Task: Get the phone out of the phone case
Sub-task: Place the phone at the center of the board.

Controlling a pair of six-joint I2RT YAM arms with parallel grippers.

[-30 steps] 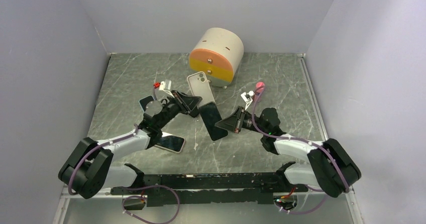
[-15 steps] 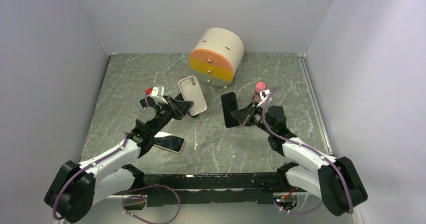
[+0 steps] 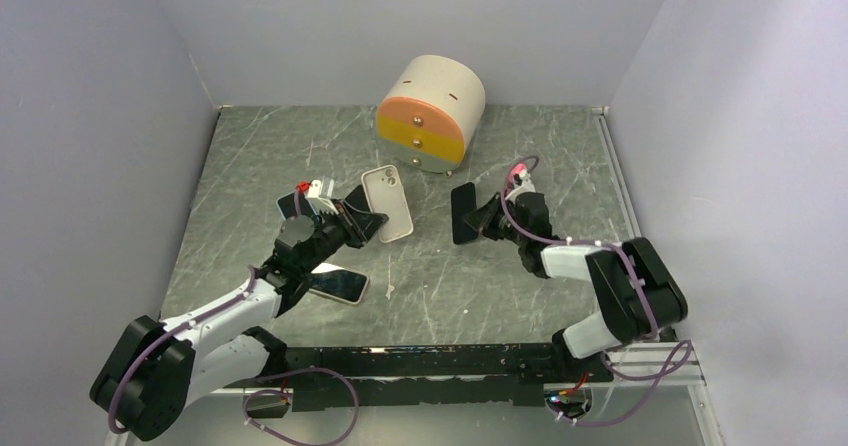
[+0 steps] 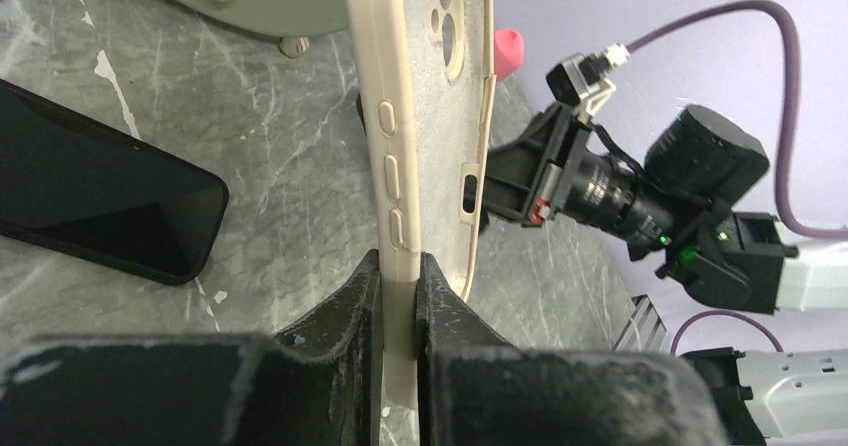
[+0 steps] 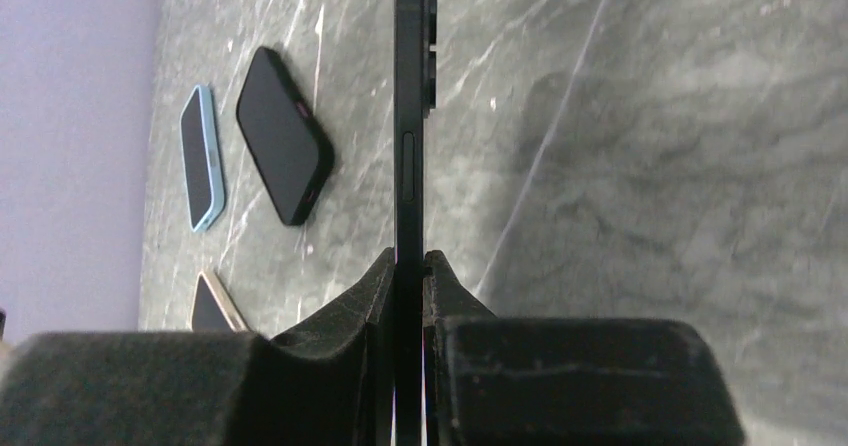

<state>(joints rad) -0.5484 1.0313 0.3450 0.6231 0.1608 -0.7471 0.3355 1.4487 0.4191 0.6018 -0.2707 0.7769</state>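
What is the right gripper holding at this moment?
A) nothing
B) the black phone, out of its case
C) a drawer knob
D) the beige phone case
B: the right gripper is shut on the edge of the bare black phone, while the left gripper holds the empty beige case.

L hand (image 3: 372, 224) grips case (image 3: 387, 200); R hand (image 3: 481, 221) phone (image 3: 461, 211).

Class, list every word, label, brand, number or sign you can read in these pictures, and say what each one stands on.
None can be read.
The beige phone case shows only button bumps and cut-outs, the black phone a bare edge, the round drawer unit plain fronts with knobs.
Any marking on the camera lens is too small to read.
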